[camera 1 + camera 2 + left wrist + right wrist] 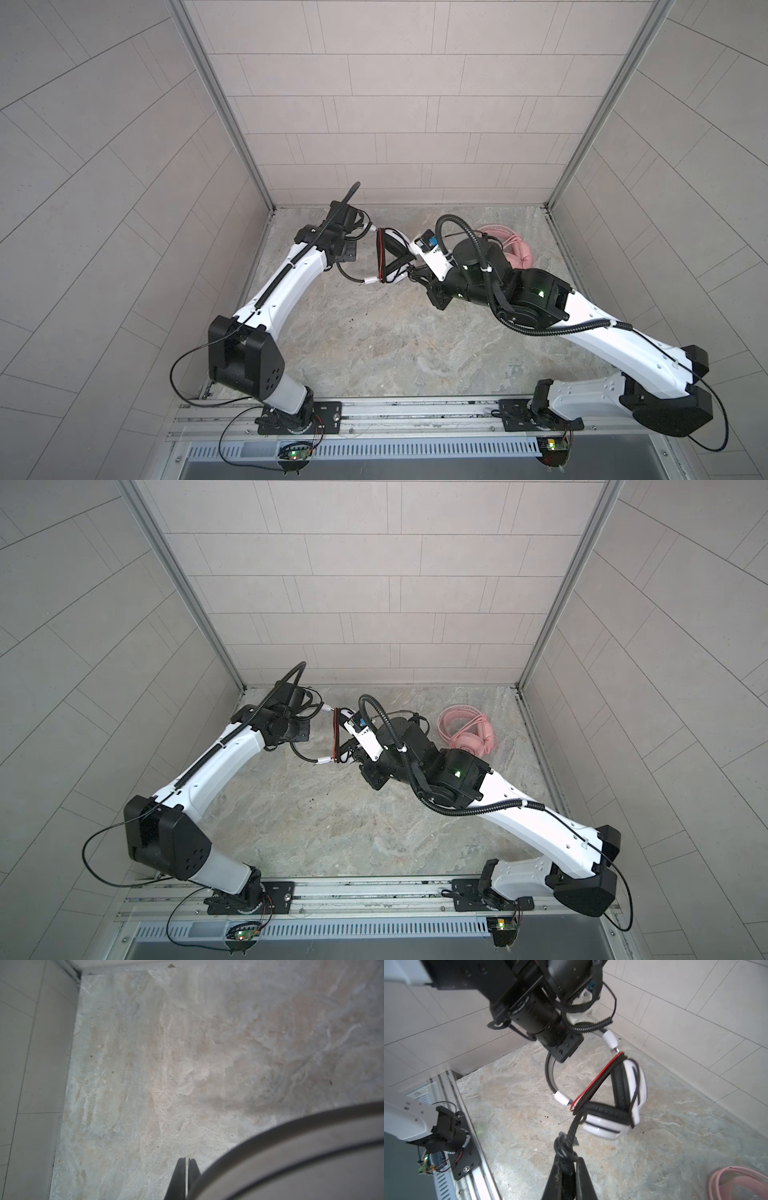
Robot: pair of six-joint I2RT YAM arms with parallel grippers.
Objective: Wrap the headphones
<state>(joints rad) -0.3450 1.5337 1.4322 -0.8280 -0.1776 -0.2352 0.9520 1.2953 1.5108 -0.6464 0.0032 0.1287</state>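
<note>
The white-and-black headphones (394,261) hang above the back middle of the marble floor, between my two arms. Red and black cable is wound across the cups (618,1105). My right gripper (568,1160) is shut on a knotted bunch of the black braided cable (574,1126), just short of the lower cup. My left gripper (188,1162) is shut, its tips over bare floor. The grey headband (301,1147) curves close beside it, and I cannot tell whether they touch. The pink headphones (469,733) lie behind my right arm with their cable coiled.
Tiled walls (124,208) close in the floor (374,345) on the left, back and right. The left wall and back corner are near my left gripper. A metal rail (395,415) carrying both arm bases runs along the front edge.
</note>
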